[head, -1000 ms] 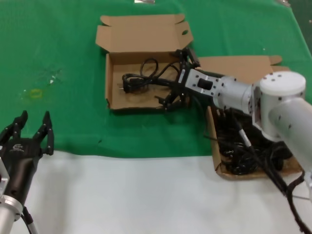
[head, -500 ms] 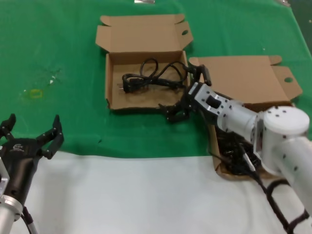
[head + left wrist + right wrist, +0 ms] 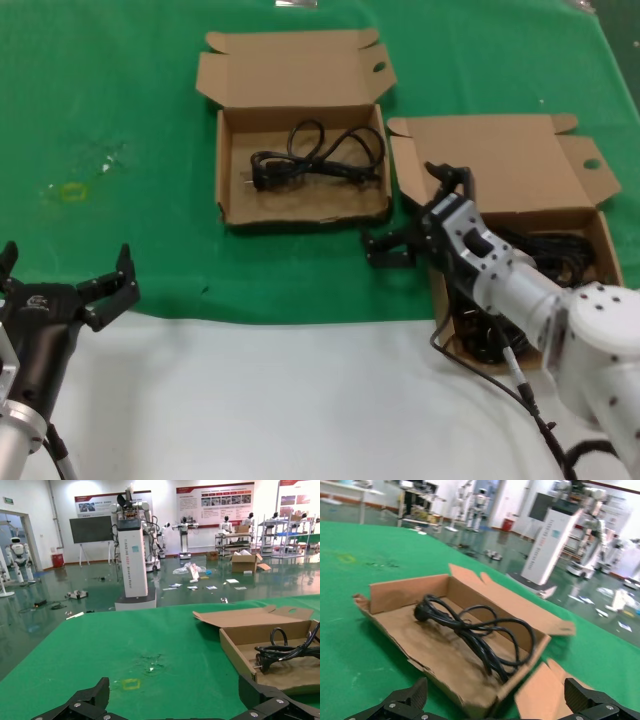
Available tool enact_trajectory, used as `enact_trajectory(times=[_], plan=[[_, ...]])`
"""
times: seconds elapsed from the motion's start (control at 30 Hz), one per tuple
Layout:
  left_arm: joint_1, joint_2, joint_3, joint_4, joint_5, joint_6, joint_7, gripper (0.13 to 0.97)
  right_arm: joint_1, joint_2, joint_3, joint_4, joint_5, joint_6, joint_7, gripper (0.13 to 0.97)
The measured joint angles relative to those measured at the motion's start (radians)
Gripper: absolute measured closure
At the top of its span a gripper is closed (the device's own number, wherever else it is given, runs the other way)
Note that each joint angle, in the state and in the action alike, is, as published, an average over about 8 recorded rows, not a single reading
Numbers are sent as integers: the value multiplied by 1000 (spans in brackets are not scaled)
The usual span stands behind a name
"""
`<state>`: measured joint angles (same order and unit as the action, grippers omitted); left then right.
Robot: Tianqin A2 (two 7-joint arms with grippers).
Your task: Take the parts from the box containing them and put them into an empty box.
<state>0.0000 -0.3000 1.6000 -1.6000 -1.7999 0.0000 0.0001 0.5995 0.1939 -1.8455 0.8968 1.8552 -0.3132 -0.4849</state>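
Cord (image 3: 318, 160) coiled inside far box (image 3: 232, 205), alone. More cords (image 3: 545, 258) heaped in near box (image 3: 600, 235) on the right. Right tool (image 3: 418, 222) spread wide, empty, hovering between the boxes above green bench (image 3: 120, 100). Left tool (image 3: 62, 285) spread too, parked at bench's near left edge.

Your layout: two boxes on bench (image 3: 120, 90). Left box (image 3: 232, 205) sits farther back, one cord (image 3: 318, 160) inside. Right box (image 3: 445, 340) nearer you, heap of cords (image 3: 545, 262) inside. Right gripper (image 3: 418, 222) between boxes, jaws spread. Left gripper (image 3: 62, 282) at near left, well apart.
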Motion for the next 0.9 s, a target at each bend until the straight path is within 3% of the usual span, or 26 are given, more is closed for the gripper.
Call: enact_trajectory(times=[0.3, 0.9], plan=[[0, 0, 0, 0, 0, 0, 0, 155, -158, 28, 65, 185, -15, 83, 128, 129], [0, 0, 0, 0, 0, 0, 0, 132, -471, 83, 193, 552, -43, 246, 381, 129]])
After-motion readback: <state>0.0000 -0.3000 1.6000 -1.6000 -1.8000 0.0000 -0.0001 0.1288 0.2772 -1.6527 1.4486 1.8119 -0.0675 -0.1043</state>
